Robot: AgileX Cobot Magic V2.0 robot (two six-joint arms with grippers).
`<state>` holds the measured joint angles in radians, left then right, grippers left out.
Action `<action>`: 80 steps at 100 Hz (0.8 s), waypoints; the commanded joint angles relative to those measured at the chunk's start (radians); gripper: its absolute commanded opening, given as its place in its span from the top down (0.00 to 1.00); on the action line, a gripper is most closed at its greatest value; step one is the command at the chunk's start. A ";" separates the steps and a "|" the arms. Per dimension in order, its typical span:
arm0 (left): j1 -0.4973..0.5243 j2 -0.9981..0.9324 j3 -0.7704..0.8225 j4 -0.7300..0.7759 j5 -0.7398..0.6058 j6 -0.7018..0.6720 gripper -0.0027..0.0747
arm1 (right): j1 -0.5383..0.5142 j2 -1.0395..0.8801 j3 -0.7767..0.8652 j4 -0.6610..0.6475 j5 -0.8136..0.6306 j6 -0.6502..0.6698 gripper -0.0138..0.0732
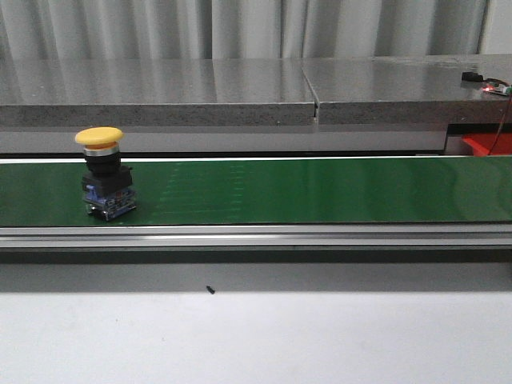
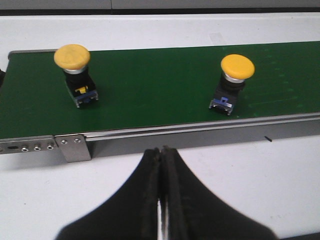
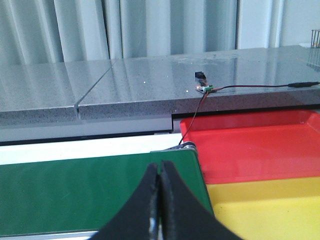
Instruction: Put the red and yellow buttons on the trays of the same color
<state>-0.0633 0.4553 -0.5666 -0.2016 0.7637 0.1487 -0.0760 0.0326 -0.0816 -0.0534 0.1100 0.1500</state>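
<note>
Front view: a green conveyor belt (image 1: pixel 320 192) ran across the frame, with a grey stone counter (image 1: pixel 240 92) behind it and a white surface in front. One yellow button (image 1: pixel 102 172) stood upright on the belt's left part. A small circuit board (image 1: pixel 498 88) with a red wire sat on the counter's far right, above a corner of the red tray (image 1: pixel 484 144). Neither of my end effectors showed here.

Left wrist view: my left end effector (image 2: pixel 161 165) was closed, fingers pressed together, holding nothing, over the white surface. Beyond the belt's metal rail (image 2: pixel 200 129) stood two yellow buttons, one (image 2: pixel 75 72) near the belt's end and the other (image 2: pixel 232 82) well apart from it. Nothing lay between them and my fingers except the rail.

Right wrist view: my right end effector (image 3: pixel 160 175) was closed and empty, over the belt's end. Just beside it lay one red tray and one yellow tray (image 3: pixel 270 207), touching. No button appeared here.
</note>
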 commanded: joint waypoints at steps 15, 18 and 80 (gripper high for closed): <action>-0.030 -0.007 -0.026 0.017 -0.074 -0.001 0.99 | -0.004 0.231 -0.225 0.007 0.078 -0.001 0.92; -0.030 -0.012 -0.026 0.020 -0.074 0.001 0.99 | -0.004 0.268 -0.246 0.007 0.081 -0.001 0.92; -0.030 -0.036 -0.026 0.021 -0.076 0.001 0.99 | 0.197 0.753 -0.634 -0.010 0.223 -0.078 0.92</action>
<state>-0.0832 0.4121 -0.5666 -0.1693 0.7622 0.1483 0.0670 0.7476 -0.6482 -0.0511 0.3798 0.1089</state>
